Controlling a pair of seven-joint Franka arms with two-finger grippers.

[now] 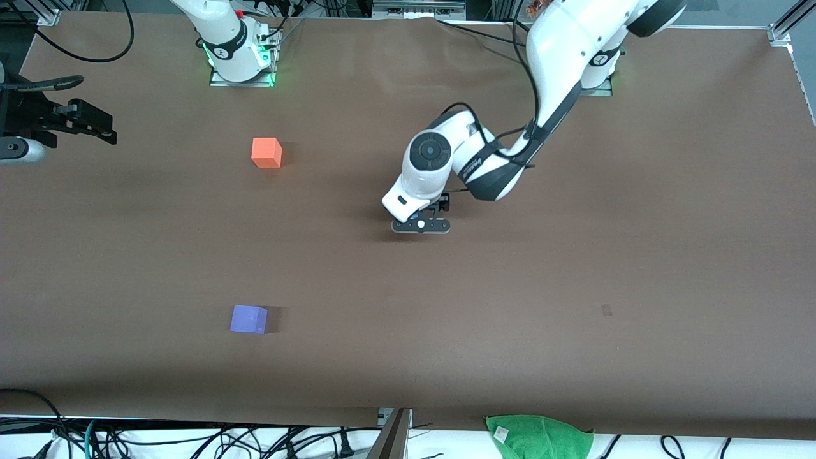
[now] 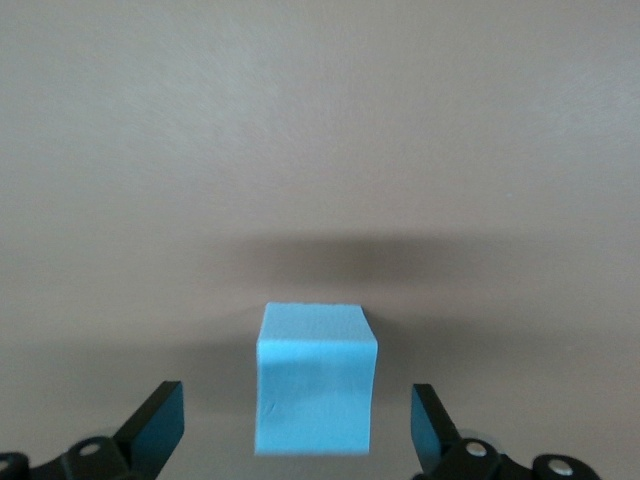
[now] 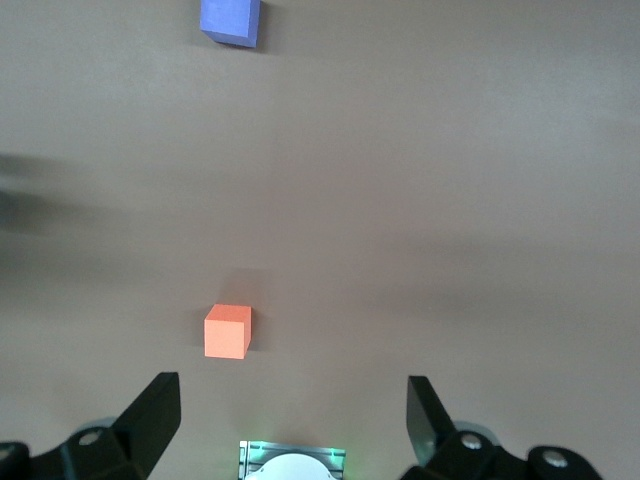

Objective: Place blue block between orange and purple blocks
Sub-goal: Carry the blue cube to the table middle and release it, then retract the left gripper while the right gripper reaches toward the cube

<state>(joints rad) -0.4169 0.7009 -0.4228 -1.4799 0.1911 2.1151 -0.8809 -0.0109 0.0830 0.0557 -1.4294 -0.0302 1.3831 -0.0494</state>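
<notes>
Front view: the brown bench carries wide bare surface on all sides of the blocks. The orange block sits toward the right arm's end, well clear of the edges. The purple block lies nearer the camera than the orange one, well apart from it, with open surface between them. The left gripper is low over the middle of the bench, its arm reaching in from its base; the blue block is hidden under it here. A green cloth lies off the bench's near edge, and cables run along that edge. No legible writing.

Left wrist view: the blue block rests on the bench between the spread jaws, a clear gap on each side; the fingers do not touch it.

Right wrist view: the right gripper waits high above its own base, jaws released and empty. Orange block and purple block show below, nothing between them.
</notes>
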